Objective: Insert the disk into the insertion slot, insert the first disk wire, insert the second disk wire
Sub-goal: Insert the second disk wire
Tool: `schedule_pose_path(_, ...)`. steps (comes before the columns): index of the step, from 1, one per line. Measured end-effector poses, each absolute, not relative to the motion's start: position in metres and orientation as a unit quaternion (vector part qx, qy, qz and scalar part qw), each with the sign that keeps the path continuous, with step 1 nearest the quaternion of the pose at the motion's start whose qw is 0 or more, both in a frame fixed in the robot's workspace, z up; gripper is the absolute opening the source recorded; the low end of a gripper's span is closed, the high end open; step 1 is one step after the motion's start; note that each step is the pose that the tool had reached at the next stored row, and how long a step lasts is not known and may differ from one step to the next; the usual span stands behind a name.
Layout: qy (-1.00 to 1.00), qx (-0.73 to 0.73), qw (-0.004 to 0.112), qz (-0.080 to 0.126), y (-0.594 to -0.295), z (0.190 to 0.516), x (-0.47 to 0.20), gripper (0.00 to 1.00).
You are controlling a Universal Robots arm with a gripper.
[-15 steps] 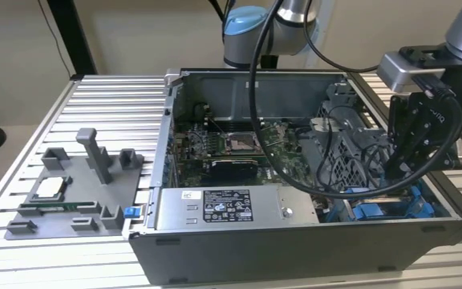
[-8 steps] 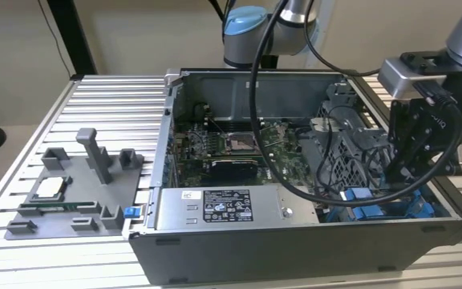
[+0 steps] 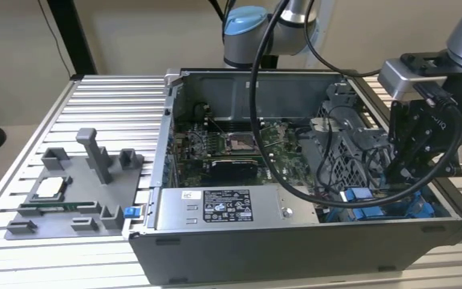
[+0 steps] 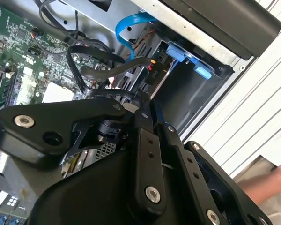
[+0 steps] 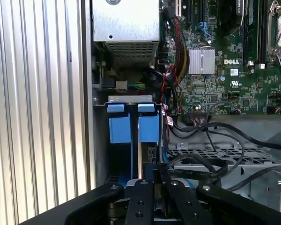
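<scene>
My hand is down at the right of the exterior view, inside the open case, just over the slot with its blue tabs at lower right. I see its fingers pressed close together; I cannot tell what, if anything, they pinch. Slot rails sit mid-frame in the first wrist view.

Exterior view overlooks the open computer case; both wrist views peer inside.

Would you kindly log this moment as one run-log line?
gripper: inside the case above the insertion slot | fingers: state unclear | blue cable: loose by the bay | power-supply box: in place
</scene>
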State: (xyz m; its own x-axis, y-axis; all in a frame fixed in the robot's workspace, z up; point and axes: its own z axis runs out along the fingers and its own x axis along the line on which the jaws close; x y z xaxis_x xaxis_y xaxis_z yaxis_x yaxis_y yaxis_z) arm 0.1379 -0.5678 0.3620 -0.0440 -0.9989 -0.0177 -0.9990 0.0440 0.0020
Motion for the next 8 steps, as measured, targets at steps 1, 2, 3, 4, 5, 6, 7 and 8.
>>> schedule_pose_path(1,0.722,-0.691,0.006,0.007,-0.5678,0.3614,0.1379,0.0)
schedule_pose_path(2,0.722,-0.691,0.006,0.007,-0.5678,0.3608,0.1379,0.0)
schedule_pose_path(3,0.722,-0.691,0.007,0.006,-0.5678,0.3601,0.1379,0.0)
schedule_pose_path(4,0.722,-0.691,0.008,0.005,-0.5678,0.3592,0.1379,0.0)
schedule_pose_path(5,0.722,-0.691,0.008,0.005,-0.5678,0.3583,0.1379,0.0)
schedule_pose_path(6,0.722,-0.691,0.009,0.004,-0.5678,0.3574,0.1379,0.0)
schedule_pose_path(7,0.722,-0.691,0.01,0.003,-0.5678,0.3565,0.1379,0.0)
schedule_pose_path(8,0.722,-0.691,0.01,0.003,-0.5678,0.3559,0.138,0.0)
